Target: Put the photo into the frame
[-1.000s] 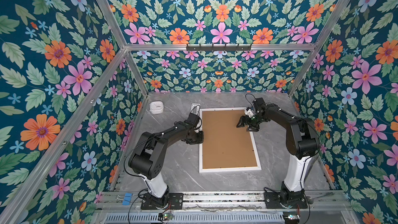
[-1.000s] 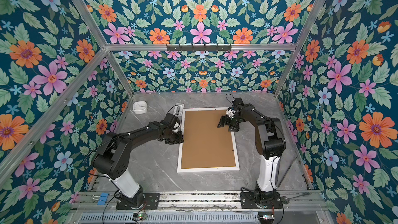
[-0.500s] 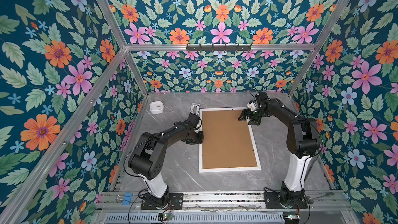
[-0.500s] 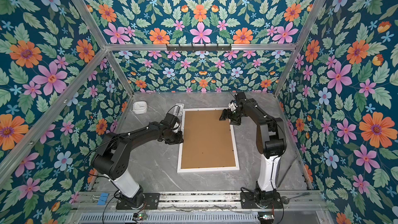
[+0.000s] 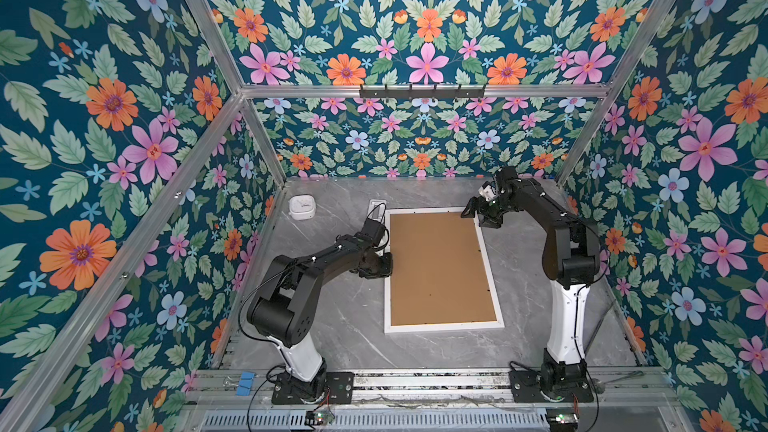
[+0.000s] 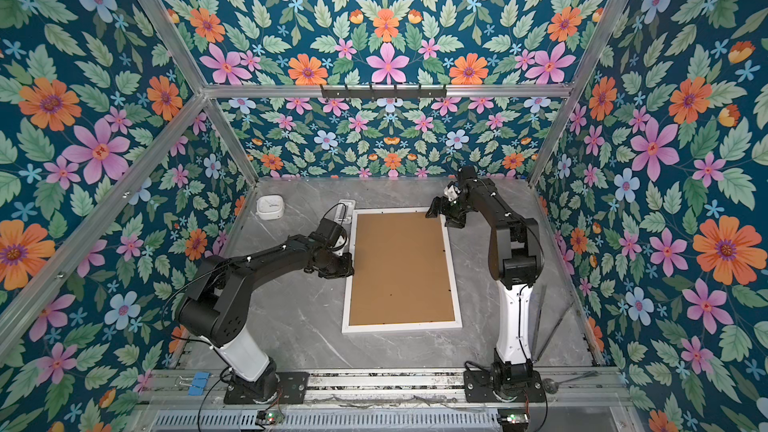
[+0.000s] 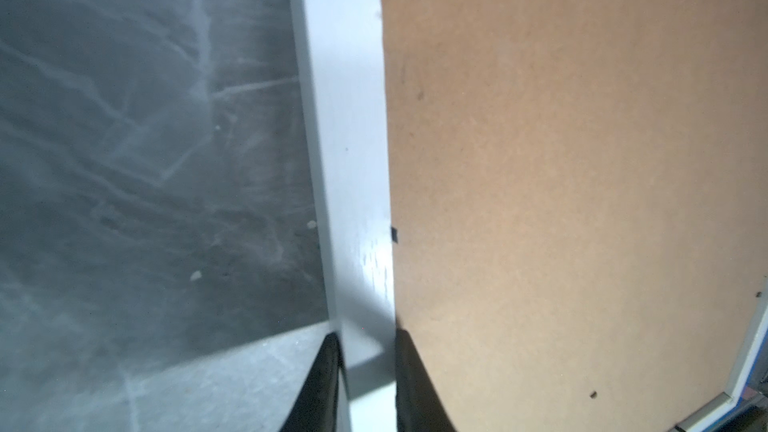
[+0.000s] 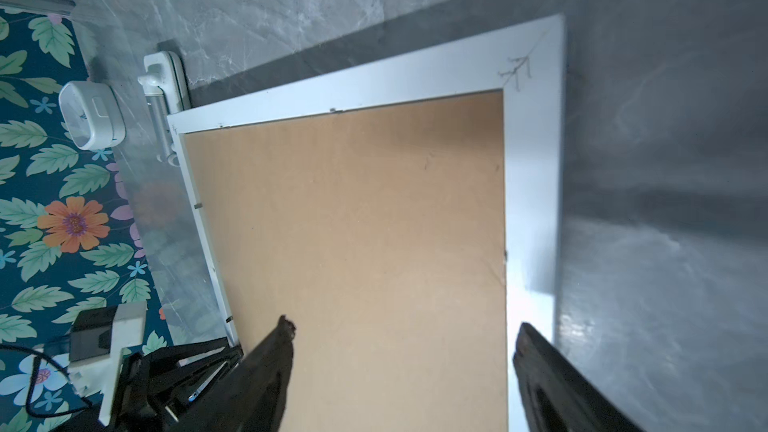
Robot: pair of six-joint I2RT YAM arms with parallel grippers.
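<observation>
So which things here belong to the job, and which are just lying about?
Job: frame, brown backing board in it, left gripper clamped on its rim, right gripper open above it; photo not visible.
Lying about: small white box, white plastic piece, blue clip.

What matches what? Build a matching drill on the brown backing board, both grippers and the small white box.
1. brown backing board
2. left gripper
3. right gripper
4. small white rounded box

A. shut on the white rectangular picture frame's rail
B. apart, far left
C. inside the frame
D. open over the frame's far corner

Pairs: 1-C, 2-A, 3-D, 4-B
</observation>
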